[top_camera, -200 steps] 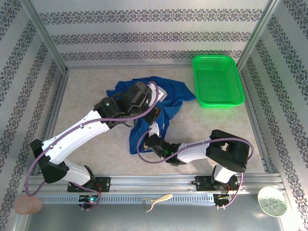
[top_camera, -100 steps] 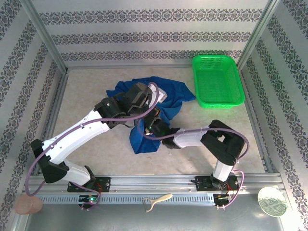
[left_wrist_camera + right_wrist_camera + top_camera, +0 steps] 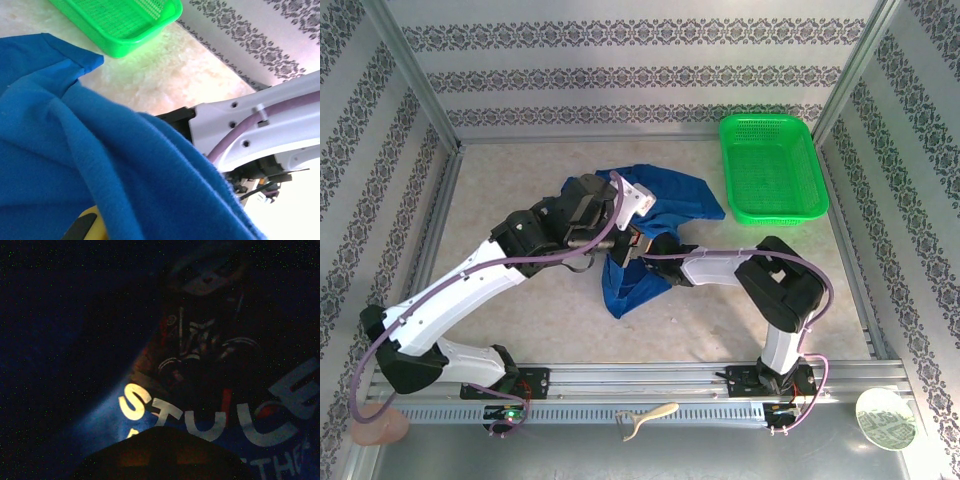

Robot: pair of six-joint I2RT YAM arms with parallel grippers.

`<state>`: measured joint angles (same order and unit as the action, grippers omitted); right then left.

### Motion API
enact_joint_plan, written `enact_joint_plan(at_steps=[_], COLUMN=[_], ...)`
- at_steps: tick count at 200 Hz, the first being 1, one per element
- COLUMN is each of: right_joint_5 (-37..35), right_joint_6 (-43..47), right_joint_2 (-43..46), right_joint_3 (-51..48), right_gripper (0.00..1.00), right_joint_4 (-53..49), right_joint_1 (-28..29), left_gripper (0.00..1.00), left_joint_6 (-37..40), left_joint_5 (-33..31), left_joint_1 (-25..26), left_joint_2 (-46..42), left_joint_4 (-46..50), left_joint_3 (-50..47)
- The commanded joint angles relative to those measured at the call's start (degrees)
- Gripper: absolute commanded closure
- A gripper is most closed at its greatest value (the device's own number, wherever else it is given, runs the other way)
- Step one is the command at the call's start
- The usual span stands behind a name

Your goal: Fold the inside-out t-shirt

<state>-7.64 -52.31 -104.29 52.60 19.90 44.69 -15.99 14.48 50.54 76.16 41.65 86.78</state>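
Since a second ago my right forearm has swung up from the near side of the table (image 3: 520, 300) toward its middle, and my left arm (image 3: 470, 285) has leaned further left, dragging the t-shirt (image 3: 670, 192) off the patch it covered on that side. Now the left arm stretches in a long diagonal from its base to the middle of the table, wrist bent down over the cloth. My right arm (image 3: 710, 265) rises from its base, folds sharply at the elbow and reaches flat to the left, so my right gripper (image 3: 655, 247) sits just beside my left gripper (image 3: 625, 240). The left jaws are pressed together on a fold of the t-shirt; from that wrist, blue cloth is heaped over one yellow-and-black finger (image 3: 85, 225). The right jaws are closed tight under the cloth, in the dark, facing white and red lettering (image 3: 200, 415); whether they pinch any fabric I cannot tell. The t-shirt lies bunched mid-table, one part spread toward the green basket (image 3: 770, 170) and another part trailing toward the near edge below both grippers.
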Motion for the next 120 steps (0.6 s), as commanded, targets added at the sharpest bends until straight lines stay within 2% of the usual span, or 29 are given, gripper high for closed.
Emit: enact_joint_plan(at_steps=[1,15,33,52,67,85,120], right_joint_5=[-0.78,0.01,2.45,4.78,6.35,6.27,3.00], right_joint_6=[-6.54,-9.81,-12.43,-13.48,-13.04,-13.07,-12.49], right_joint_2=[-3.64,-6.43,-9.91,-12.42,-13.36,-13.42,-13.13], right_joint_3=[2.83,5.17,8.31,11.58,14.01,14.81,18.68], right_gripper=[0.99,0.97,0.88,0.71,0.57,0.43,0.24], right_joint_4=[-4.59,-5.29,-5.40,-5.53,-6.59,-7.53,-16.74], right_joint_1=[-1.22,-2.43,-4.28,-6.00,-6.79,-7.32,-7.69], left_gripper=[1.00,1.00,1.00,1.00,1.00,1.00,1.00], left_joint_6=[-5.25,-8.10,-9.47,-9.84,-10.29,-9.87,-14.57], left_joint_5=[6.03,7.95,7.73,6.88,6.12,2.32,7.31], left_joint_1=[2.11,4.12,9.03,13.32,13.86,13.75,13.96], left_joint_2=[0.31,1.11,2.21,2.71,1.81,0.07,-1.43], left_joint_4=[-7.27,-10.72,-12.70,-13.54,-13.87,-13.66,-20.17], left_joint_3=[0.15,0.97,4.57,7.89,7.33,4.28,0.84])
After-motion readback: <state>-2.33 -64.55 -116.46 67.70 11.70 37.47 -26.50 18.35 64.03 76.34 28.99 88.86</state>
